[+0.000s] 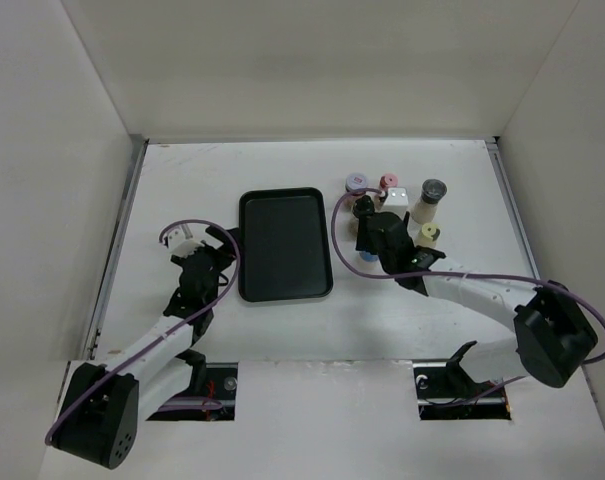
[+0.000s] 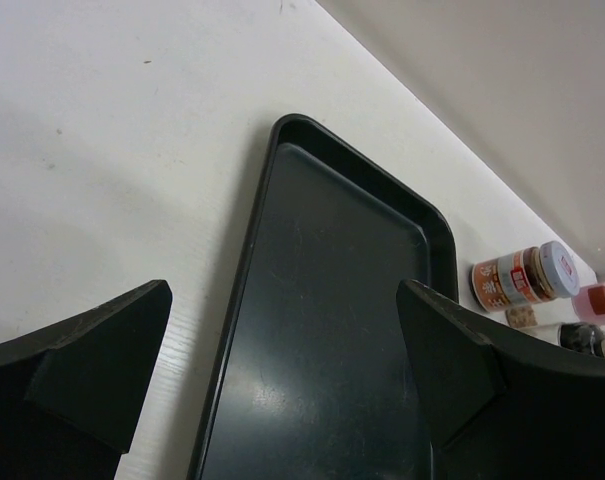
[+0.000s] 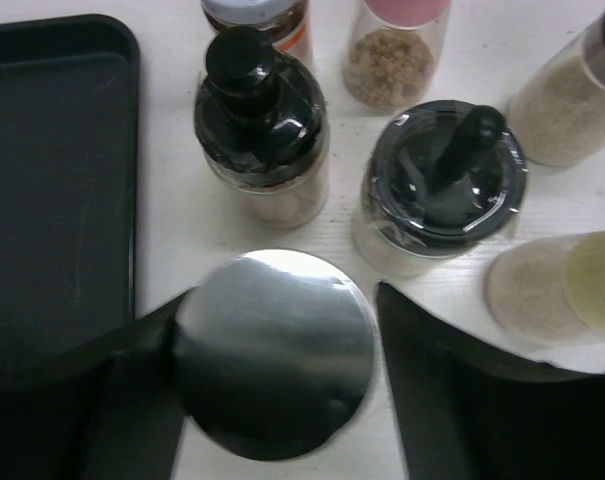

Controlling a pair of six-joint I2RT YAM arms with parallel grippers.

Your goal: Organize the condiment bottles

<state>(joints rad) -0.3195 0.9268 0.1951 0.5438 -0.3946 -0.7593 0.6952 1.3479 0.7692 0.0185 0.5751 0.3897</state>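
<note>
Observing right jaws spread around silver-capped bottle point(image 3: 272, 350), no firm pinch. I note other condiment bottles point(image 3: 444, 185) clustered on table point(image 1: 182, 190) right of black tray point(image 1: 284, 245). Left jaws spread beside tray.

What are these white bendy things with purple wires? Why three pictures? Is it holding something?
They are robot arms: a left arm and a right arm, bolted to a white table. Each ends in a gripper that pinches. The wide picture looks down from above. The other two come from cameras on the wrists, so black fingers show at the bottom. On the table lie a black tray and, right of it, small bottles. The left gripper is open near the tray, holding nothing. The right gripper has fingers either side of the silver-capped bottle; a thin gap shows, so it seems not pinched yet.
</note>
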